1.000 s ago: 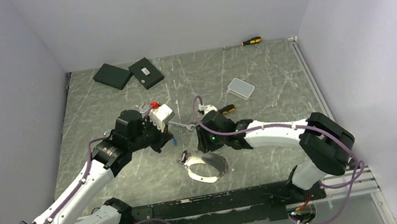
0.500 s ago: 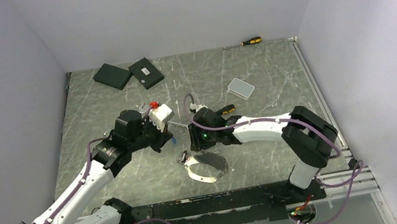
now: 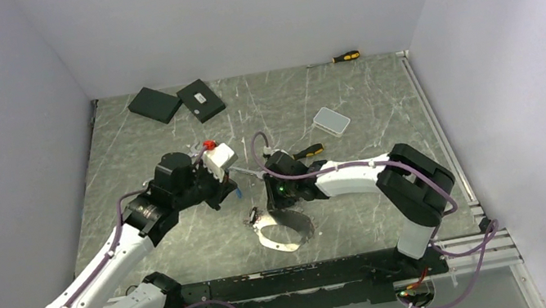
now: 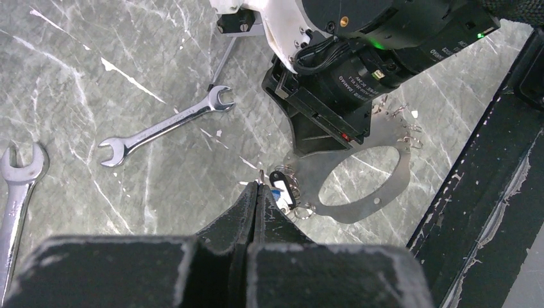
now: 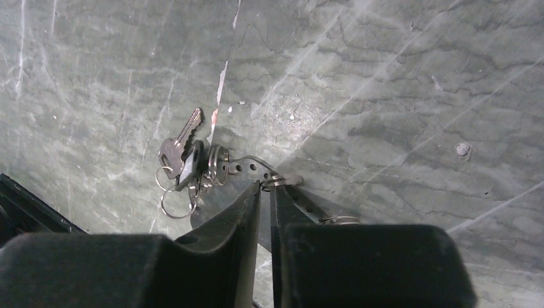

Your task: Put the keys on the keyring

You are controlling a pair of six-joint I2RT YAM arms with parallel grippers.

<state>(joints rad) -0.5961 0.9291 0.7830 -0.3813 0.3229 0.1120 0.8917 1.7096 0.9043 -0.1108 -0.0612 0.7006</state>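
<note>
Keyring: flat perforated grey loop, lying on table | keys: bunch on small rings at loop's end | left gripper: clenched, well above table | right gripper: fingers nearly together over loop, grasp cannot be told | two spanners: lying apart from loop

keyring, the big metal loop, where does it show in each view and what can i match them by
Top external: the keyring lies flat in the lower centre of the picture.
Left wrist: keyring right of centre, in the lower half.
Right wrist: only a short perforated stretch of the keyring, at centre.
Shared landmark: the bunch of small keys hanging at one end of it.
</note>
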